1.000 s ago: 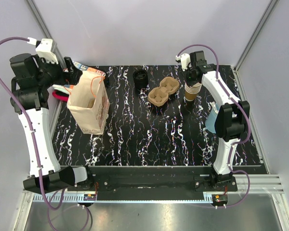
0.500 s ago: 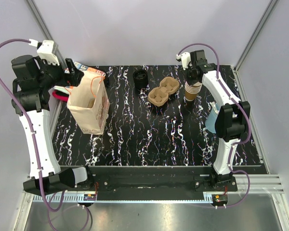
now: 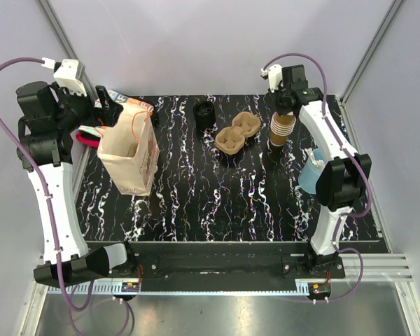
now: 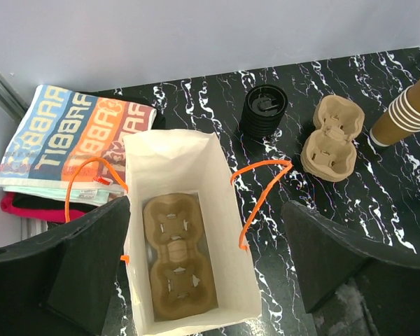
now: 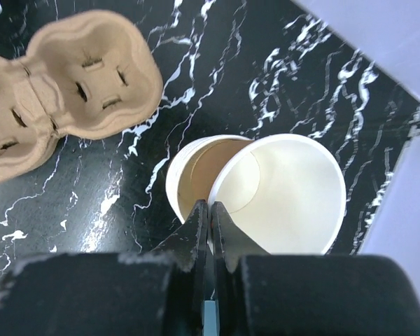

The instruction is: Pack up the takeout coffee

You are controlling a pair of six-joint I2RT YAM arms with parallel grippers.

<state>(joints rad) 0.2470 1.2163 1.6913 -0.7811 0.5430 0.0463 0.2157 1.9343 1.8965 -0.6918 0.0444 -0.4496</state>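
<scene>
Right gripper: jaws pinched shut on the rim of the topmost brown paper cup | cup: lidless, white inside, right of centre in the wrist view, overlapping the stack of brown paper cups | left gripper: jaws spread wide above the white paper bag holding a moulded-pulp cup carrier

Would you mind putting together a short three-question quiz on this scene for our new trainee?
1. True or false: the paper bag is empty.
2. Fill in: the black lids stand between the bag and the loose ____.
3. The right jaws are shut on: A) a lid B) a paper cup by its rim C) a bag handle.
Key: 1 false, a cup tray lies inside; 2 tray; 3 B.
</scene>
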